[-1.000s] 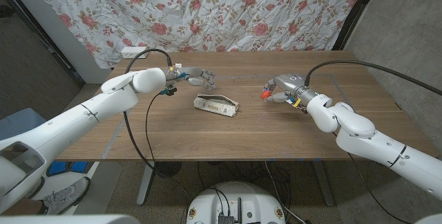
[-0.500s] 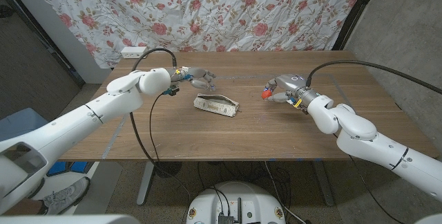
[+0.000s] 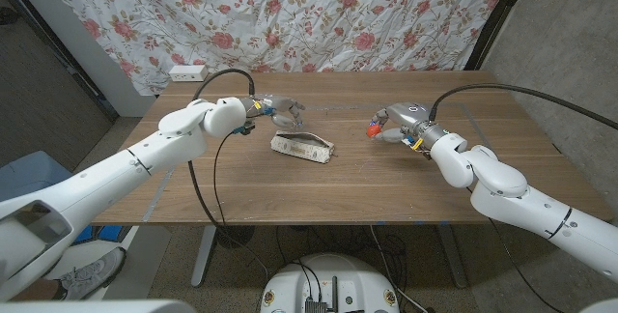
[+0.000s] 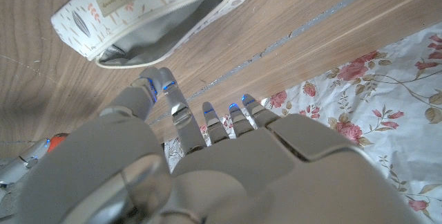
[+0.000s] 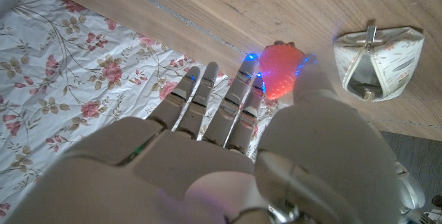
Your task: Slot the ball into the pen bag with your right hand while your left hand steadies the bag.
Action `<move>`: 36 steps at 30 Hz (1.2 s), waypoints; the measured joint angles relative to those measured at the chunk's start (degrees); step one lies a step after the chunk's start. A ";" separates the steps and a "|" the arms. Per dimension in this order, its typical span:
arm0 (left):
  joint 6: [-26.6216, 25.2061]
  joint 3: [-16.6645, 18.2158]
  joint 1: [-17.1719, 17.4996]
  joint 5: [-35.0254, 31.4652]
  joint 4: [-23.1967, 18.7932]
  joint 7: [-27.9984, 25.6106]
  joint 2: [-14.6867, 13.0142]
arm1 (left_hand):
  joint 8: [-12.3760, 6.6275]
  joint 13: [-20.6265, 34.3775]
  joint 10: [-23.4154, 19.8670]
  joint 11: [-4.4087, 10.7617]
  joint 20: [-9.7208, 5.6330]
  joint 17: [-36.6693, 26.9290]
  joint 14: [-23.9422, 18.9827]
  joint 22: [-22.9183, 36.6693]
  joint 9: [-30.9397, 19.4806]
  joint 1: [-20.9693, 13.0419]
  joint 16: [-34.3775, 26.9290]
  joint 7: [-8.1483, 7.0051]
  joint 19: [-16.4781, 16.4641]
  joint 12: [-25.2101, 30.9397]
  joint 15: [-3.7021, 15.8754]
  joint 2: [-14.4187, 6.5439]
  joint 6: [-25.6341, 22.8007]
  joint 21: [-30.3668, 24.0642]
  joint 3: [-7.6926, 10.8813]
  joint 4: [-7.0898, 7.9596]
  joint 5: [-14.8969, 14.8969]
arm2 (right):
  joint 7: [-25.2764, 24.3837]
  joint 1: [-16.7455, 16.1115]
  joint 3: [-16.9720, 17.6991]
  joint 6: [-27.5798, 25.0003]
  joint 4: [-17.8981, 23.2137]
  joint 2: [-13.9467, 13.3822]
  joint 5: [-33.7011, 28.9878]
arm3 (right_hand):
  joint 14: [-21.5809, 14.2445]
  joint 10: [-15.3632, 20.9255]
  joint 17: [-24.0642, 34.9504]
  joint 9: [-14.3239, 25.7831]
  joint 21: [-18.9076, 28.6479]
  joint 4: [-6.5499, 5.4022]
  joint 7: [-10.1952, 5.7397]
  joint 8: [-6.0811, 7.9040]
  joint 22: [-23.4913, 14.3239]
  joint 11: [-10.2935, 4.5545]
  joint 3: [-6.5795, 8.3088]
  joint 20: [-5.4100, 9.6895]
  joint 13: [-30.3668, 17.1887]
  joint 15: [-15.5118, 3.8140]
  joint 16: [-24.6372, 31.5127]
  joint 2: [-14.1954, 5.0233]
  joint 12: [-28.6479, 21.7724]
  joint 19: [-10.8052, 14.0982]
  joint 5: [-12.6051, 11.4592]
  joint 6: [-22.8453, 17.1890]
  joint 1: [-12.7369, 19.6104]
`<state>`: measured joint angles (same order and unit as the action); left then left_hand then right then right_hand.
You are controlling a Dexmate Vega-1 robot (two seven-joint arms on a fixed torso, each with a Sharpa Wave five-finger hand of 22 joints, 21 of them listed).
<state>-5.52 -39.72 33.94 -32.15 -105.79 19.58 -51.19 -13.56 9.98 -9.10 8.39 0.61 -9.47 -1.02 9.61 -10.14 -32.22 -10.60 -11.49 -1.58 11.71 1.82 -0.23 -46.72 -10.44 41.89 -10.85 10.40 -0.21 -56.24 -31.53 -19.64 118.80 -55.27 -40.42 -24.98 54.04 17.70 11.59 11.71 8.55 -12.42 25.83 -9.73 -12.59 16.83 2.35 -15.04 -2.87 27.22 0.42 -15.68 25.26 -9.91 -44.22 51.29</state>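
Note:
The white patterned pen bag (image 3: pixel 303 146) lies on its side in the middle of the wooden table (image 3: pixel 290 192). In the left wrist view the pen bag (image 4: pixel 159 13) shows its zip gaping and a grey lining. My left hand (image 3: pixel 280 110) hovers just behind the bag's left end with its fingers spread, and my left hand (image 4: pixel 207 162) holds nothing. My right hand (image 3: pixel 394 123) is off to the bag's right and pinches the small red ball (image 3: pixel 371 130) at its fingertips. From the right wrist, the ball (image 5: pixel 280 75) sits between thumb and finger of my right hand (image 5: pixel 228 148), with the bag (image 5: pixel 378 61) beyond.
A white power strip (image 3: pixel 188 71) lies at the table's far left corner. A floral curtain (image 3: pixel 319 14) hangs close behind the table. Black cables (image 3: pixel 208 187) loop from both arms over the tabletop. Bare wood lies in front of the bag.
My left hand has slid a little to the right, closer to the bag's left end. The right hand with the ball has hardly moved.

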 measured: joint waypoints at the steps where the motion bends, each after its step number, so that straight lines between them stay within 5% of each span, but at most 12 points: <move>1: -0.27 -0.23 0.23 -0.83 -0.31 0.00 0.24 | 0.00 0.00 -0.10 0.11 0.00 0.00 -0.04 0.00 0.00 0.00 0.00 0.02 0.00 0.00 0.05 0.00 0.02 0.00 0.00 0.00 0.00 | -0.09 0.00 0.00 -0.12 0.05 0.03 -0.06 | 0.00 0.00 0.00 0.01 0.00 0.00 0.00 0.00 0.00 0.00 0.00 0.00 0.00 0.00 0.00 0.00 0.00 0.00 0.00 0.00 0.00; 36: -3.36 -4.15 0.57 -13.62 1.68 -0.72 4.64 | 0.71 0.00 -1.54 0.72 -0.31 0.00 -2.43 0.00 -0.01 -2.27 0.00 0.02 -1.33 0.00 0.34 0.13 -1.82 -0.45 -0.94 -0.01 0.00 | -0.88 1.01 -0.87 -0.97 -0.58 1.59 -0.41 | 0.00 0.00 0.27 0.02 0.00 0.14 0.22 0.00 0.00 0.00 -0.32 0.00 -0.18 0.00 0.40 -0.75 0.22 0.00 -0.28 -0.22 -0.18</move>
<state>-8.87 -43.87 34.51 -45.77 -104.11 18.86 -46.55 -12.86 9.98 -10.64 9.11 0.30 -9.47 -3.45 9.61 -10.15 -34.50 -10.60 -11.47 -2.90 11.70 2.16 -0.10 -48.55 -10.89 40.95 -10.86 10.41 -1.09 -55.23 -32.40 -20.61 118.22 -53.68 -40.83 -24.98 54.04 17.97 11.61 11.71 8.69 -12.20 25.83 -9.73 -12.59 16.51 2.35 -15.22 -2.87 27.63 -0.33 -15.46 25.26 -10.19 -44.44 51.11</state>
